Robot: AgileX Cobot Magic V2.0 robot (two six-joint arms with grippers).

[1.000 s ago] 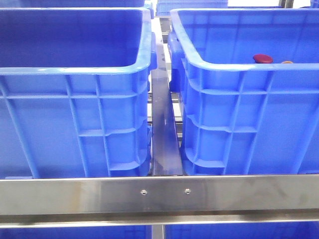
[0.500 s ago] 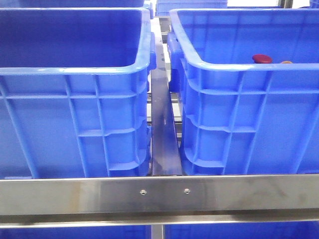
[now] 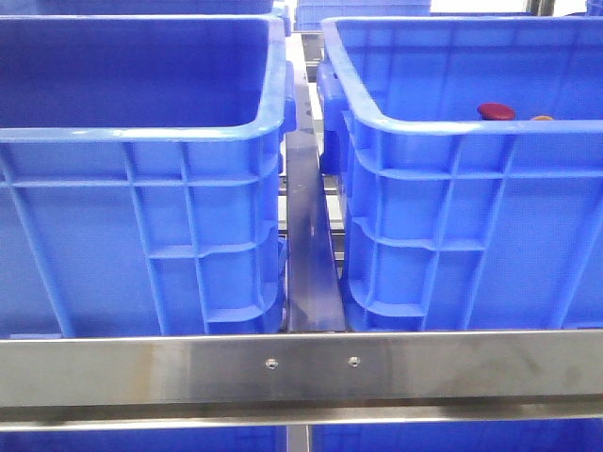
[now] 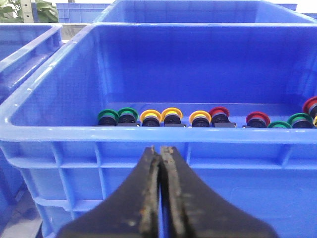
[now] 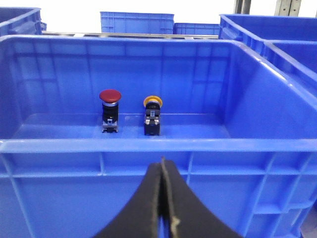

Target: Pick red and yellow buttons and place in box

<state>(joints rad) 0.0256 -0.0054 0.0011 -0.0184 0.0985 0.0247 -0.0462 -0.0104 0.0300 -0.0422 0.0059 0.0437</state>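
Blue crates filling the steel rack; red button (image 5: 110,95) and yellow button (image 5: 153,102) sitting in right box (image 3: 452,122). Both end effectors, left (image 4: 161,151) and right (image 5: 161,163), clenched, empty (hanging outside rims). Judging placement done, or next pick needing opening first.

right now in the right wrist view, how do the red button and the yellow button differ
The red button has a wide, smooth dome cap; the yellow button shows a narrower yellow ring around a dark centre. The red button's cap stands higher than the yellow button's. The red button's black body looks slimmer, the yellow button's blockier. The red button stands upright and the yellow one lies down, side by side and apart, on the floor of the same blue crate.
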